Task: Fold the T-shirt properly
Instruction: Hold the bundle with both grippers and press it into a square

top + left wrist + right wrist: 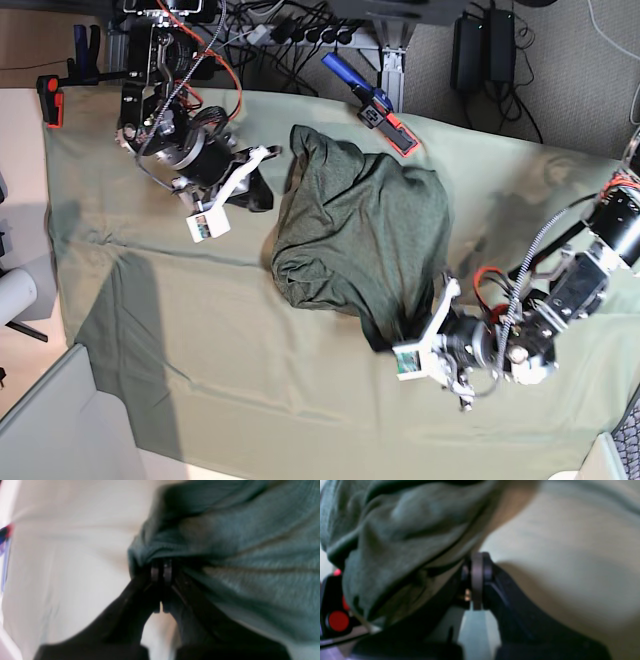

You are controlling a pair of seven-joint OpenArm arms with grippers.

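The dark olive T-shirt (365, 235) lies bunched in a wrinkled heap on the middle of the pale green table cloth (200, 330). In the base view my left gripper (392, 335) is at the heap's near right corner. The left wrist view shows it (161, 566) shut on a pinch of the T-shirt (237, 537), which spreads away to the right. My right gripper (268, 188) sits at the heap's far left edge. Seen from the right wrist, it (477, 563) is shut, with the T-shirt (402, 537) clear of its tips and lying to the left.
A blue and red clamp (375, 105) lies at the table's far edge behind the shirt. An orange clamp (48, 100) grips the far left corner. Cables and power strips (300, 35) run behind the table. A pale panel (60, 420) stands at the near left.
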